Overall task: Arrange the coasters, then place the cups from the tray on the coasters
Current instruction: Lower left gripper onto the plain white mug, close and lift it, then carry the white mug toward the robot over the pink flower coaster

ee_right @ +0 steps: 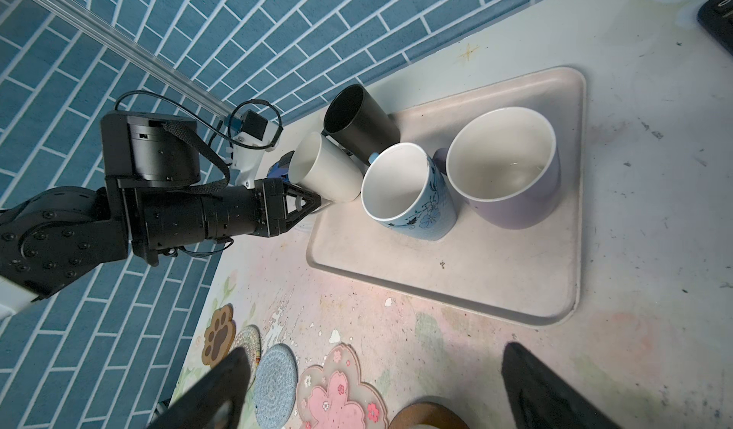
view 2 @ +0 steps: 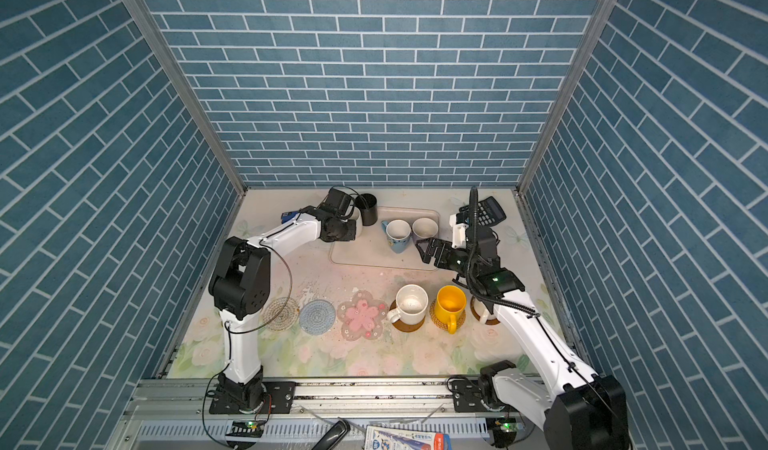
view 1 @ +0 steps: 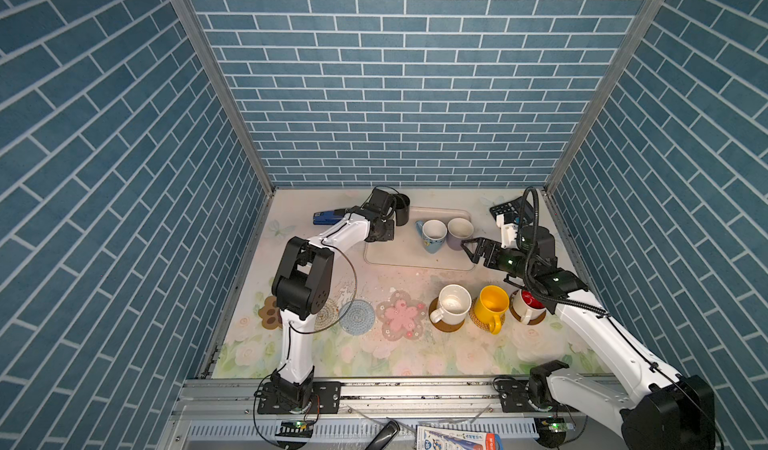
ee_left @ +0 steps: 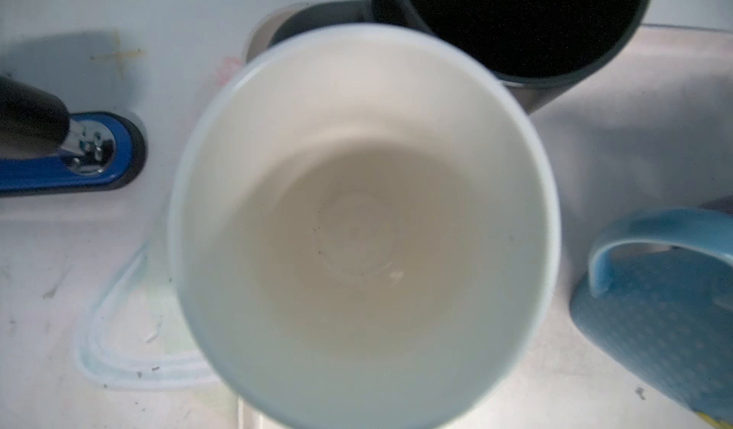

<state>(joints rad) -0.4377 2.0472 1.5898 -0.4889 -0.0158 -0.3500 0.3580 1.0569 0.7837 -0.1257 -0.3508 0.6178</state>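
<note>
My left gripper [ee_right: 313, 203] is shut on a plain white cup [ee_right: 325, 169] at the left corner of the cream tray [ee_right: 476, 272]; its inside fills the left wrist view [ee_left: 357, 228]. On the tray stand a black cup [view 1: 402, 211], a light blue flowered cup [view 1: 433, 235] and a lavender cup [view 1: 459, 231]. My right gripper [view 1: 468, 251] hangs open and empty at the tray's right front. In the front row lie a paw coaster [view 1: 269, 312], a woven coaster [view 1: 328, 315], a blue-grey coaster [view 1: 357, 317] and a pink flower coaster [view 1: 401, 315]. A white cup [view 1: 453, 302], a yellow cup [view 1: 492, 304] and a red-lined cup [view 1: 528, 304] stand on coasters.
A blue stapler [view 1: 326, 218] lies left of the tray, close to the held cup. A black calculator [view 1: 509, 208] sits at the back right corner. Blue brick walls close in the table on three sides.
</note>
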